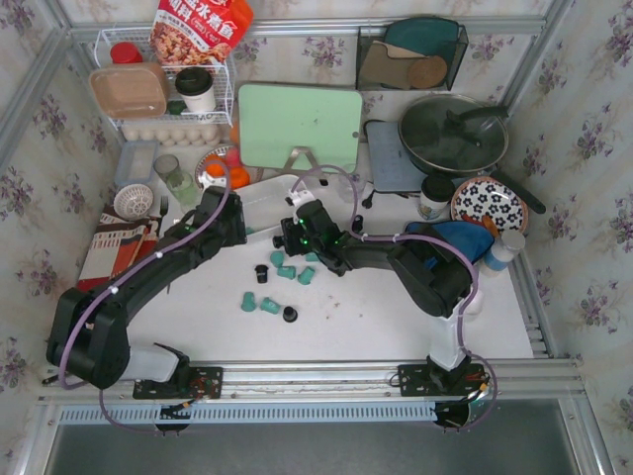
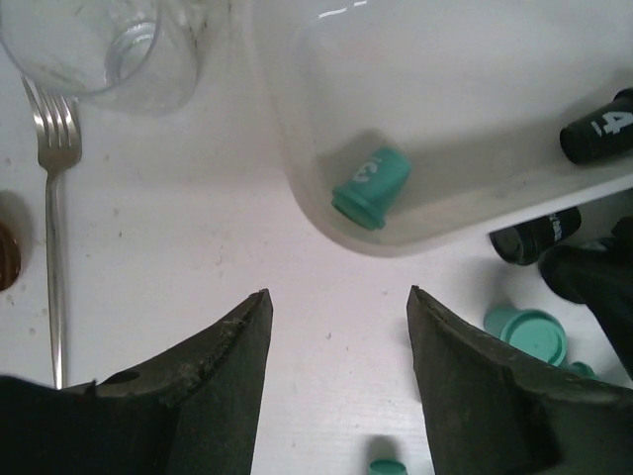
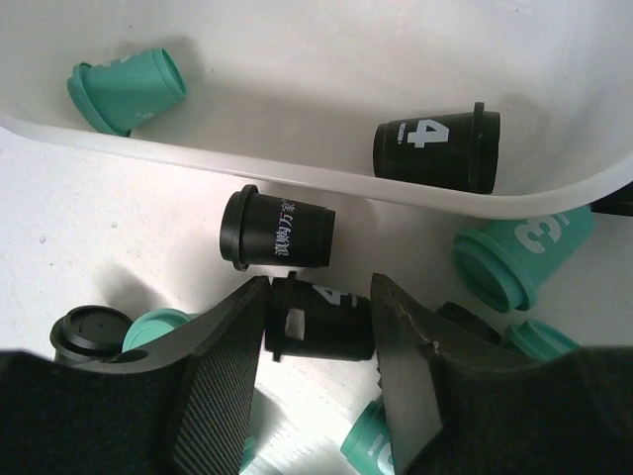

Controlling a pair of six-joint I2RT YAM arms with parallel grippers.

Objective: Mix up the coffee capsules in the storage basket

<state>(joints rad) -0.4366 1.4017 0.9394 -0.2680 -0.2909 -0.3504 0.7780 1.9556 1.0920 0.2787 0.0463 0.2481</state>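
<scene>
The white storage basket (image 1: 261,196) lies at mid table, partly hidden by both arms. In the left wrist view the basket (image 2: 297,158) holds a teal capsule (image 2: 371,185) and a black capsule (image 2: 598,129). My left gripper (image 2: 339,294) is open and empty above the bare table, just short of the basket's corner. My right gripper (image 3: 319,280) is open around a black capsule (image 3: 321,322) lying on its side just outside the basket's rim (image 3: 297,178). Another black capsule (image 3: 277,231) lies between it and the rim. Several teal and black capsules (image 1: 287,271) lie scattered on the table.
A fork (image 2: 54,198) and a glass jar (image 2: 99,40) lie left of the basket. Behind it stand a green cutting board (image 1: 300,124), a pan (image 1: 453,134), a patterned plate (image 1: 489,203) and a wire rack (image 1: 168,89). A booklet (image 1: 114,247) lies at left.
</scene>
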